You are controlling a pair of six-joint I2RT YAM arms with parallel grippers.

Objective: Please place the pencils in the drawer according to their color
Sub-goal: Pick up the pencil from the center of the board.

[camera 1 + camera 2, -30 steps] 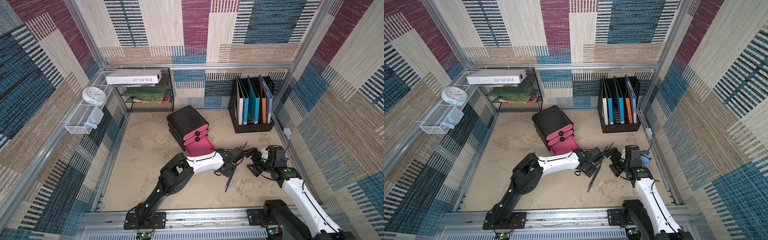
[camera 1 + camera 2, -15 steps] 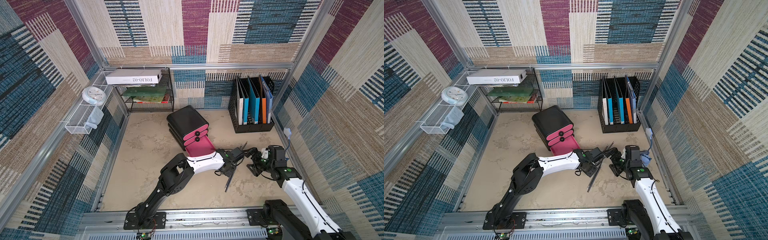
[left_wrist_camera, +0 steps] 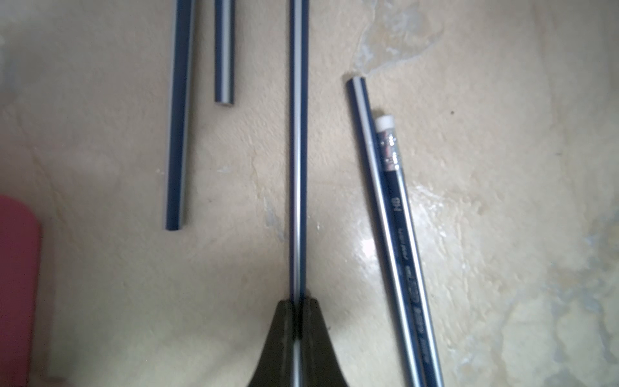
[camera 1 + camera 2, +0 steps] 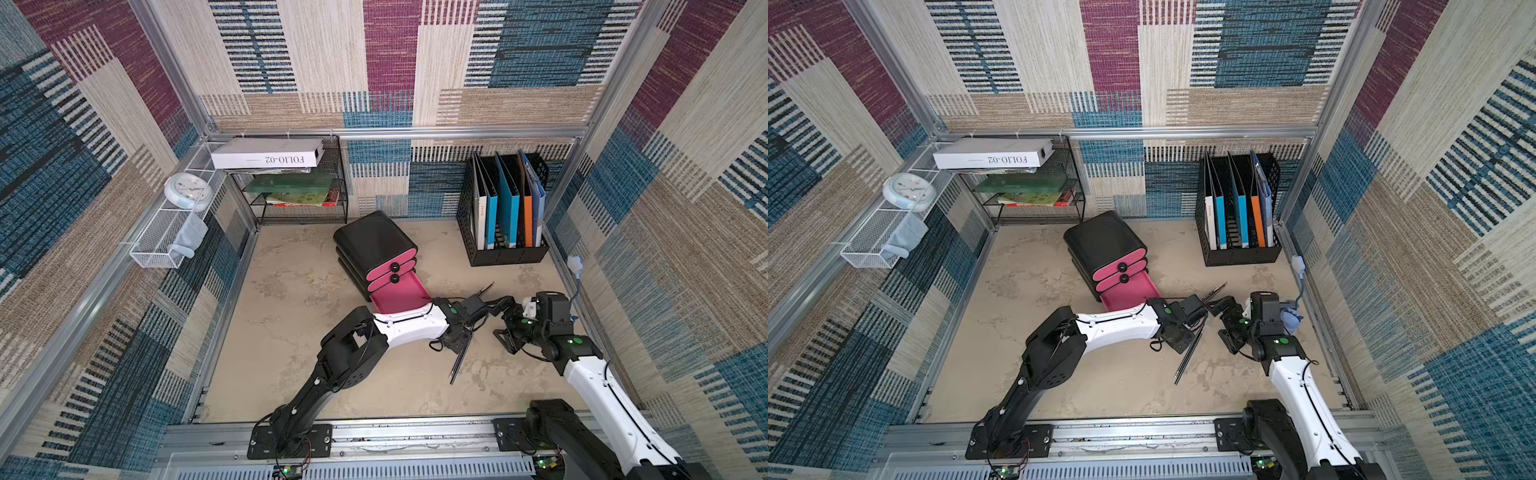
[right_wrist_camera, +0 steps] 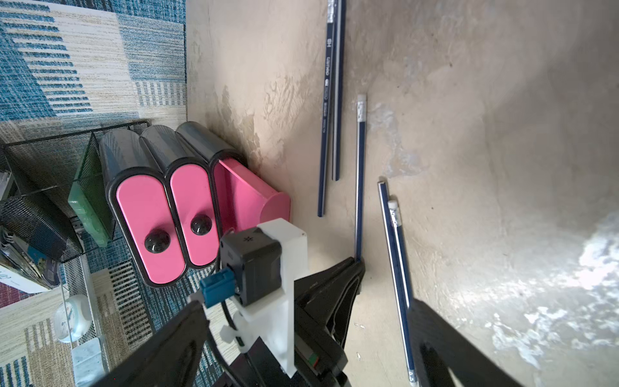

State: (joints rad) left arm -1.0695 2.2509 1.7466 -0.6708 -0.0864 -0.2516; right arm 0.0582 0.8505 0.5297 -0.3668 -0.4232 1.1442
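Observation:
Several dark navy pencils (image 5: 360, 174) lie on the beige table beside the black drawer unit (image 4: 374, 241) with its pink fronts. The bottom drawer (image 4: 399, 297) is pulled out, also seen in the right wrist view (image 5: 241, 197). My left gripper (image 3: 298, 301) is low over the table, shut on one navy pencil (image 3: 298, 167) that runs straight out between the jaws. Other navy pencils (image 3: 177, 134) lie on either side, one with a white eraser (image 3: 385, 122). In both top views the left gripper (image 4: 457, 338) (image 4: 1179, 336) sits over the pencils (image 4: 459, 359). My right gripper (image 4: 498, 320) hovers just right of it, open and holding nothing.
A black file rack (image 4: 505, 216) with coloured folders stands at the back right. A wire shelf (image 4: 299, 195) with books and a white box (image 4: 268, 153) is at the back left. A clock (image 4: 187, 191) and white wire basket (image 4: 162, 245) hang on the left wall.
The left gripper's jaws have closed onto the navy pencil. Neither arm has visibly moved, and the right gripper stays open.

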